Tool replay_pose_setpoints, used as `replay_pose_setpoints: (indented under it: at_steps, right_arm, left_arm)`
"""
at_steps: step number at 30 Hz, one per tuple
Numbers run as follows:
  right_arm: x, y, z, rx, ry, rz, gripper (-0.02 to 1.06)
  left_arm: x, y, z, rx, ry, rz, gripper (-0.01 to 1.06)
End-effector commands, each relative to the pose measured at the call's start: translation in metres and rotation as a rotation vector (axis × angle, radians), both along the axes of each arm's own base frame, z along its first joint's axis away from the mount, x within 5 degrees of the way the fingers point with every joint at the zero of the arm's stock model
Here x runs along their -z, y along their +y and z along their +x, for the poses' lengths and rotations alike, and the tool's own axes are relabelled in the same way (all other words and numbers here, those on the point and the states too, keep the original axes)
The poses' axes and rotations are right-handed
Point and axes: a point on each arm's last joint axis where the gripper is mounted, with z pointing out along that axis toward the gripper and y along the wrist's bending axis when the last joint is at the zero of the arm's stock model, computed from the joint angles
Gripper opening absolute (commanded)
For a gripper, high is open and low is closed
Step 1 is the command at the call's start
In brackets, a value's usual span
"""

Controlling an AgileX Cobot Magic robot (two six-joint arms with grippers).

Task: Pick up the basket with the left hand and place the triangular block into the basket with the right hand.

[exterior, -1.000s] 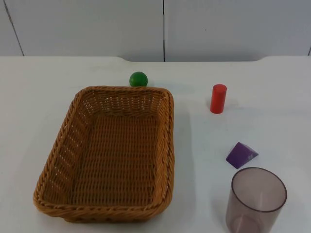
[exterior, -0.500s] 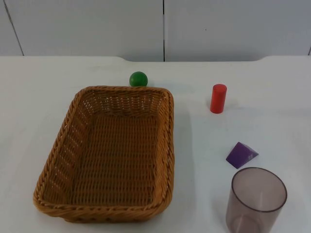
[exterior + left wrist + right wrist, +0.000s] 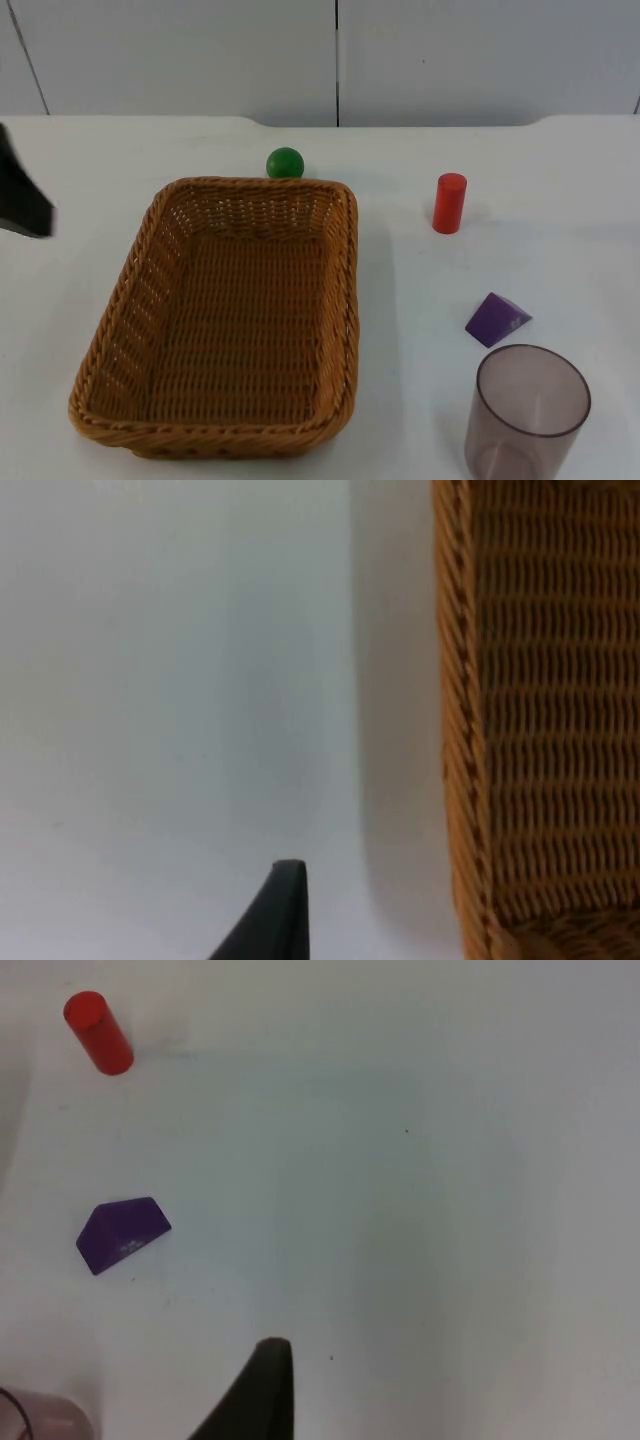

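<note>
Nothing of the task appears done yet, judging from how things lie. Nearest the camera in the top view, at the lower right of the frame, stands a translucent smoky cup (image 3: pixel 527 412), and just above it, close by but apart, lies the purple triangular block (image 3: pixel 497 319) on the white table (image 3: pixel 420 290), untouched and with no gripper near it. Left of these, filling the lower left and centre of the frame, the wicker basket (image 3: pixel 228 315) sits flat on the table, empty and not held. Both steps are therefore left: lifting the basket, then bringing the block into it. Farther back, at the left edge of the frame at about the height of the basket's far rim, a black part of the left gripper (image 3: pixel 22 190) reaches in from the edge, well apart from the basket's left wall; whether its fingers are spread or closed cannot be told. Its wrist view shows one fingertip (image 3: pixel 272 915) above bare table, with the basket's woven side wall (image 3: pixel 540 710) beside it and not touching, so the arm looks poised to approach the rim. The right gripper's fingertip (image 3: pixel 262 1390) shows in its own wrist view over bare table, with the block (image 3: pixel 122 1233) and the red cylinder (image 3: pixel 98 1033) apart from it; its grip state cannot be told, and that arm seems to wait. Farthest back in the top view, the red cylinder (image 3: pixel 449 203) stands upright at the upper right and a green ball (image 3: pixel 285 163) rests just behind the basket's far rim.
</note>
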Motion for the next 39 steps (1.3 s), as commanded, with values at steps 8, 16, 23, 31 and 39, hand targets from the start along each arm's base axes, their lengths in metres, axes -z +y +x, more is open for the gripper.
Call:
replay_pose_setpoints:
  at_steps: [8, 16, 23, 31, 39]
  right_arm:
    - [-0.001, -0.001, 0.0, 0.0, -0.002, -0.003, 1.05]
    - [-0.001, -0.001, 0.0, 0.0, -0.002, -0.003, 1.05]
    - [-0.001, -0.001, 0.0, 0.0, -0.005, -0.003, 1.05]
    - [-0.001, -0.001, 0.001, 0.0, -0.007, -0.003, 1.05]
    - [-0.002, -0.001, 0.001, -0.001, -0.014, -0.003, 1.05]
  left_arm:
    - [0.046, -0.035, 0.062, 0.081, 0.118, 0.006, 1.05]
    - [0.089, -0.045, 0.1, 0.108, 0.198, 0.04, 1.05]
    - [0.125, -0.054, 0.114, 0.136, 0.274, 0.052, 1.05]
    - [0.144, -0.062, 0.114, 0.138, 0.295, 0.056, 0.6]
    - [0.135, -0.061, 0.11, 0.132, 0.328, 0.03, 0.0]
